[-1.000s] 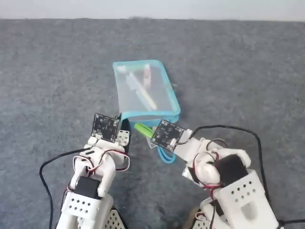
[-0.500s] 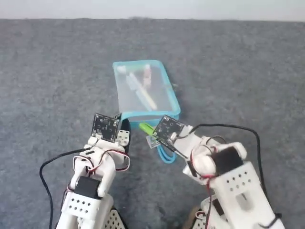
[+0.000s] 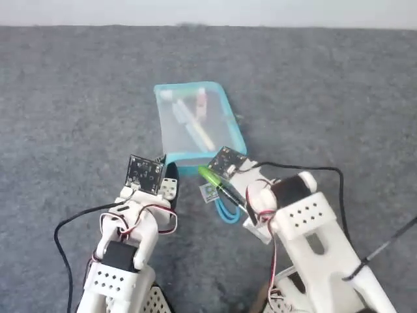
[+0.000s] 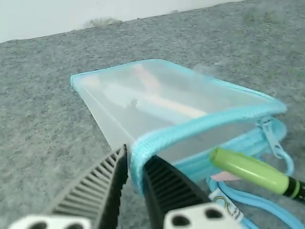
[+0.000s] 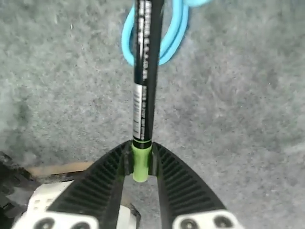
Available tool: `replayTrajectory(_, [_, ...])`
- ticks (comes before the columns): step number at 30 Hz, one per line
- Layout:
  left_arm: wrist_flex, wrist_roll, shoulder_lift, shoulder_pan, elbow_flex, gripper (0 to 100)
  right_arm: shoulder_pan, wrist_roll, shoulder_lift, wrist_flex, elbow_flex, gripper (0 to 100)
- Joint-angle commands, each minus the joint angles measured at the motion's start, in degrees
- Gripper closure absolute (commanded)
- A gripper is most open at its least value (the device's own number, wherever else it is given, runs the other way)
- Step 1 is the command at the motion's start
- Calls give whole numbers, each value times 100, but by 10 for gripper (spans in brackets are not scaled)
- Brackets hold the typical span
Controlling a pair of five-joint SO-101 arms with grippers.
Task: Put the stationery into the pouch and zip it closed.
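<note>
Pouch (image 3: pixel 199 124) (translucent, with turquoise zip edging) lies on the grey table covering (image 3: pixel 78 98), its mouth facing the two arms. Several pieces of stationery (image 3: pixel 194 122) lie inside it and can be seen through the wall.

Left gripper (image 4: pixel 136 183): jaws clenched on the upper lip of the open mouth, holding that edge raised.

Right gripper (image 5: pixel 141 164): jaws clamped on the green tail end of a pen (image 5: pixel 145 76) with a black barrel. The pen's green cap points at the pouch mouth, just beside the lower lip — contact cannot be confirmed.

A blue cord loop (image 5: pixel 157 43) lies on the table under the pen barrel. The zip pull (image 4: pixel 271 138) hangs at the corner of the mouth on the right arm's side, with the zip open
</note>
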Motion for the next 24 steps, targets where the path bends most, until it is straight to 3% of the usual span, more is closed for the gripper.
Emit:
replayTrajectory(1, [-211, -44, -70, 44, -127, 987, 57, -158, 347, 101, -536, 991])
replayTrajectory(11, [-193, -44, -70, 44, -127, 987, 31, -782, 1710, 444, -2382, 991])
replayTrajectory(18, [-193, -44, -70, 44, -127, 987, -901, -1204, 3231, 1218, -4563, 991])
replayTrajectory(24, [-185, -264, -70, 44, -119, 987, -1534, -1345, 4251, 1270, -5916, 988])
